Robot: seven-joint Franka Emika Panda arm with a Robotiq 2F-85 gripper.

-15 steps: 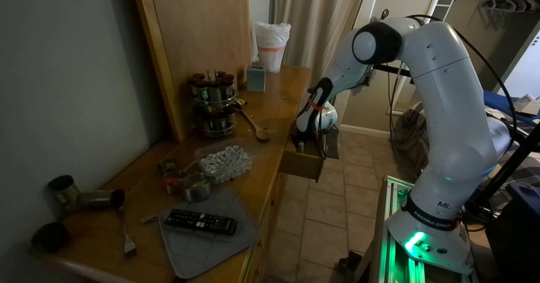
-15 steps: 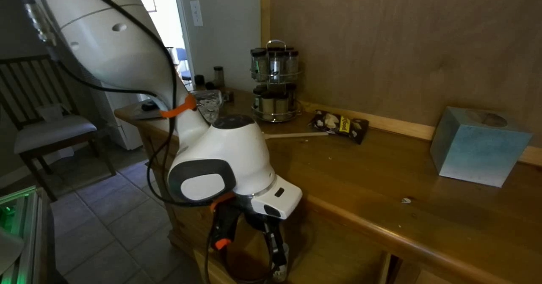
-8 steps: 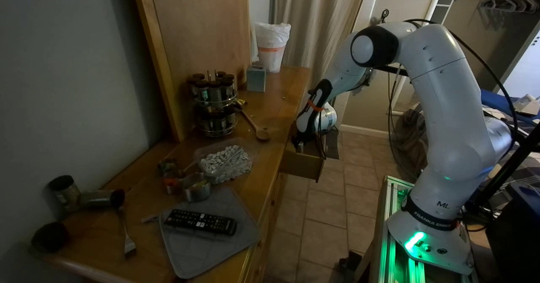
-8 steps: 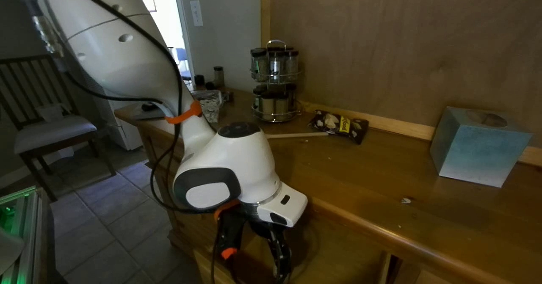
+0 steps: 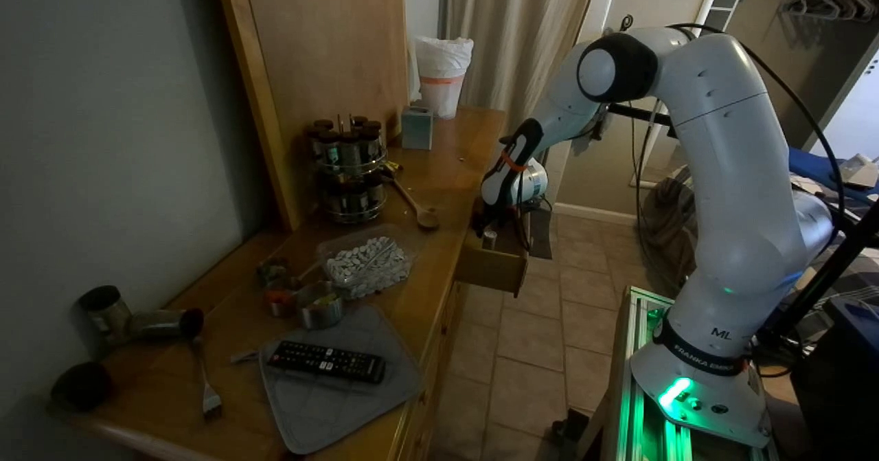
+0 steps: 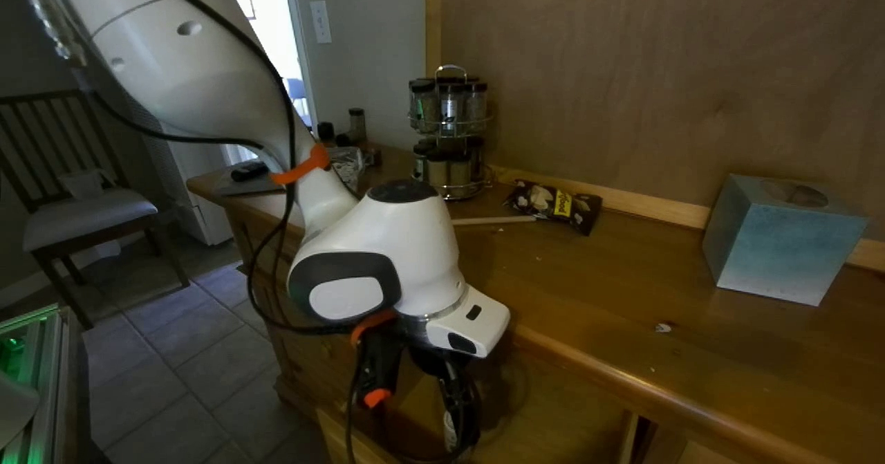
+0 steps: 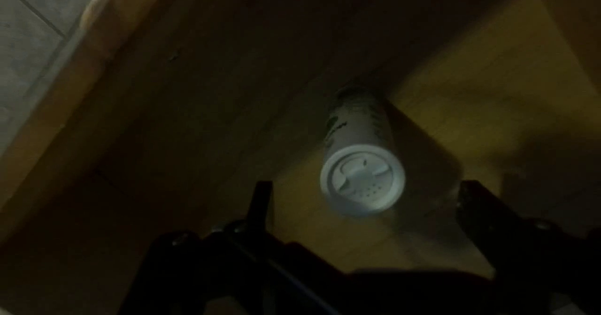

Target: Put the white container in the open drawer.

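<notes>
My gripper (image 7: pixel 365 194) stands wide, clear of the white container (image 7: pixel 362 179) upright in the open drawer (image 5: pixel 491 269). Judged placed; I should rise straight up, lest it tip.

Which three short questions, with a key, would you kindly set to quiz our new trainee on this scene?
1. True or false: the claw is open and not gripping the container.
2. What lies on the mat: A, the spice rack; B, the remote; C, the spoon?
3. Fill in the missing word: the container stands in the open ____.

Key: 1, true; 2, B; 3, drawer.
</notes>
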